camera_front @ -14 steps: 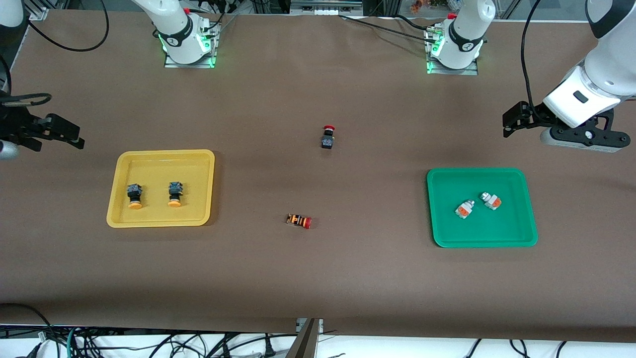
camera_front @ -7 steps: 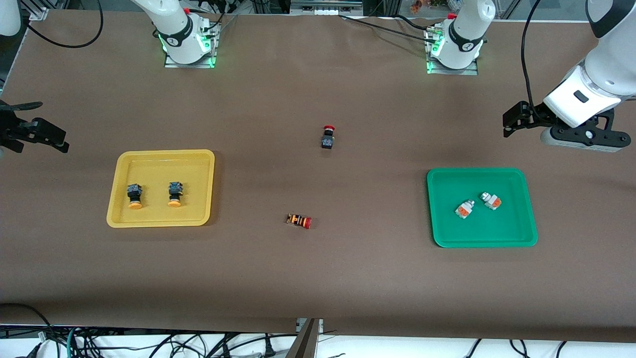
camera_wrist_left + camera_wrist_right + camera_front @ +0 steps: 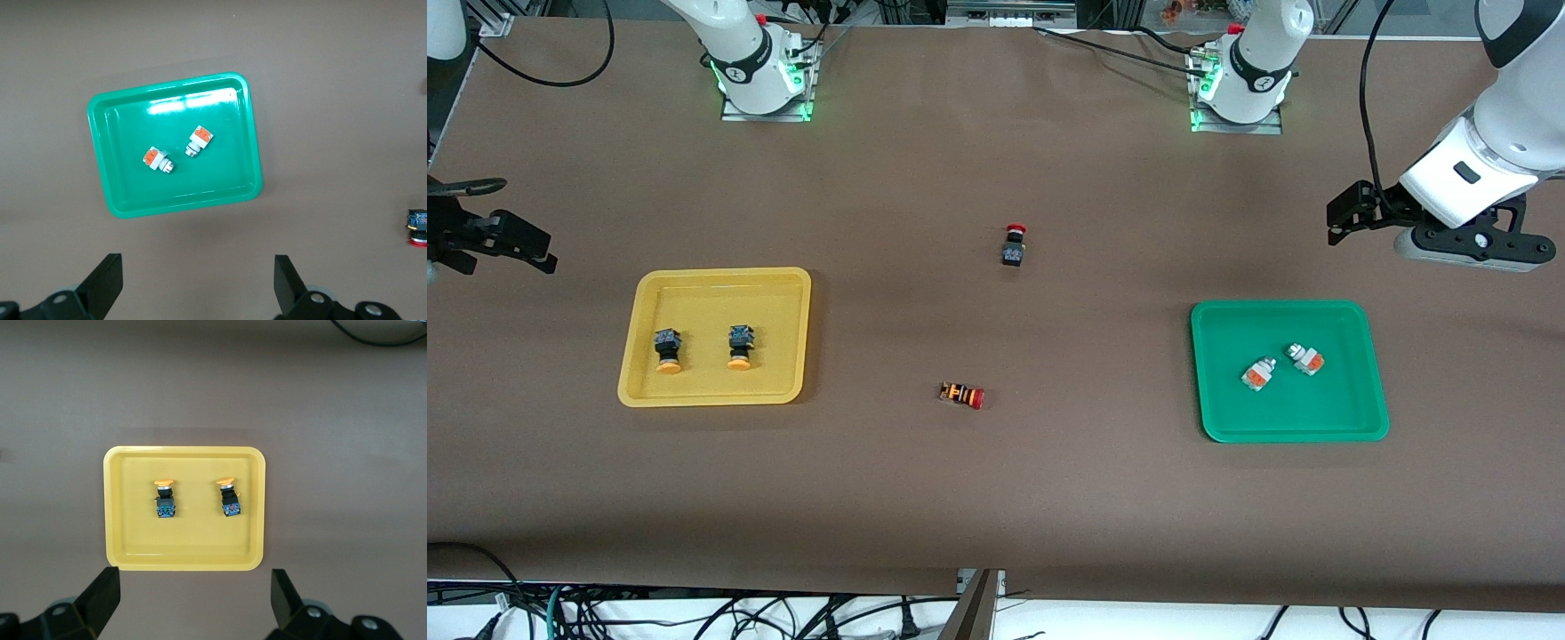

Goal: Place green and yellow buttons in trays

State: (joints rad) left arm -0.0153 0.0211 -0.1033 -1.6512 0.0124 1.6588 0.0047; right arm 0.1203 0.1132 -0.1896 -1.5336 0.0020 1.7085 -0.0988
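Only my right claw has moved, backing off toward its end of the worktop, wide open and empty like my parked left claw, so with both yellow-capped buttons in the yellow tray and both white ones in the green tray, I'd call it done.

I note two trays on the tabletop, well apart. The tray at the right arm's end holds two buttons side by side, not touching. The tray at the left arm's end holds two more buttons, close together. Between the trays, on the bare tabletop, lie two loose buttons: one farther from the front camera than both trays, one nearer, level with the trays' near halves.
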